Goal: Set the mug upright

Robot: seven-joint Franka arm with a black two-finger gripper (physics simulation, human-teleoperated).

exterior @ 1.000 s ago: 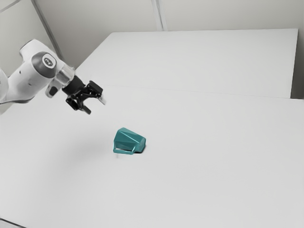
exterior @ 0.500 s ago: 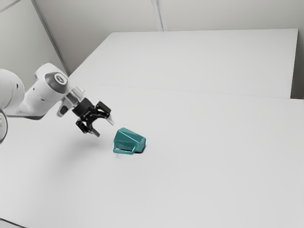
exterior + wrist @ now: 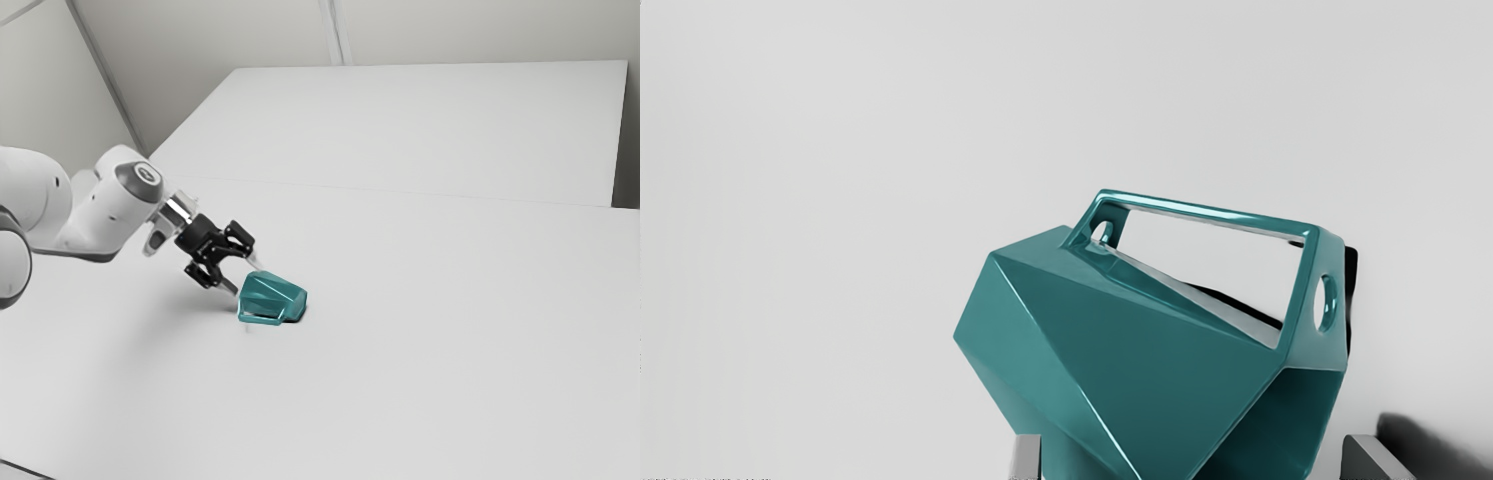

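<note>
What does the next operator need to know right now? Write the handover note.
Gripper: the black two-finger gripper is open at the mug, its grey fingers apart on either side of part of it; no grip yet.
Mug: the glossy, faceted teal mug lies on its side on the smooth white table.
Done: the gripper is at the mug.
Left: probably close on it, lift, turn it upright, set it down and release.

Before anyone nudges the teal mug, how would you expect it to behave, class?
The mug lies on its side, and its flat facets would probably resist rolling. The handle sticks out and would likely stop a full turn. Its glossy, hard-edged surface suggests a stiff body that may slip between the fingers.
</note>
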